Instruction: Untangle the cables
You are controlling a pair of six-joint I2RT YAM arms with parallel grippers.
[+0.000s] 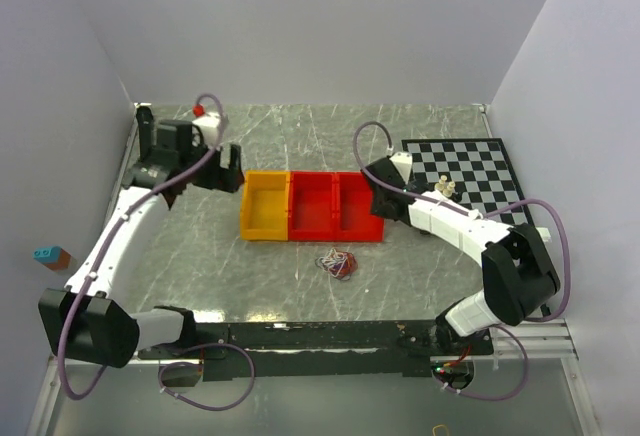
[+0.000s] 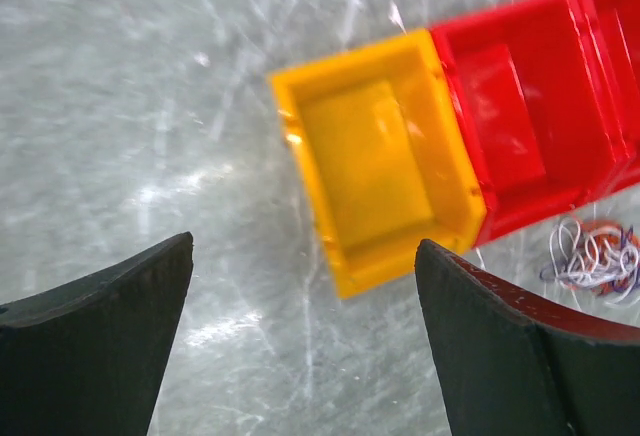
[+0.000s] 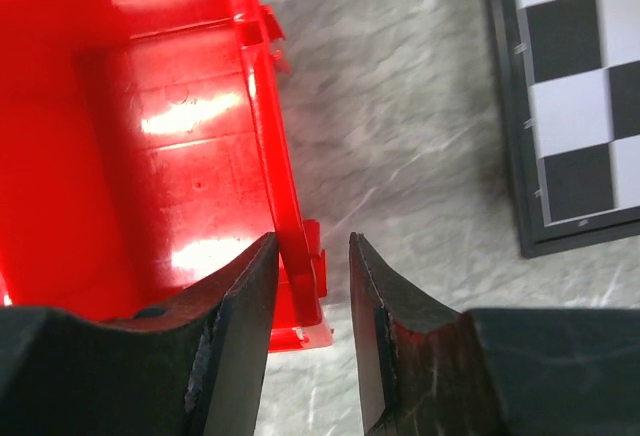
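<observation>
Although the overhead view takes in the whole tabletop (image 1: 300,131), only the wrist views show how the fingers stand. From the left wrist, the left end effector (image 2: 305,246) is spread wide with nothing between its fingers, hanging over bare tabletop with the yellow bin (image 2: 380,156) ahead of it. From the right wrist, the right end effector (image 3: 312,240) is parted only narrowly and sits astride the side wall (image 3: 290,226) of a red bin (image 3: 150,156). The finger at 9 o'clock lies against or just beside that wall, and a sliver of tabletop shows between the wall and the other finger, so it is not clamped.

The overhead view places the cables (image 1: 338,263) as a small clump of white, orange-red and purple-blue wire on the tabletop, at 6 o'clock from the red bins (image 1: 335,206) and near them, apart from both end effectors. The left wrist catches the same clump (image 2: 595,256) at its 4 o'clock edge; the right wrist does not show it.

From above, the yellow bin (image 1: 265,206) touches the red bins at its 3 o'clock side. The left end effector (image 1: 228,168) hovers at 10 o'clock from it, and the right end effector (image 1: 378,194) is at the red bins' 3 o'clock end. A chessboard (image 1: 470,161) lies further towards 3 o'clock, carrying small pale pieces (image 1: 445,188) too small to identify.

The tabletop is grey, marbled and scratched, enclosed by plain white walls (image 1: 300,26).
</observation>
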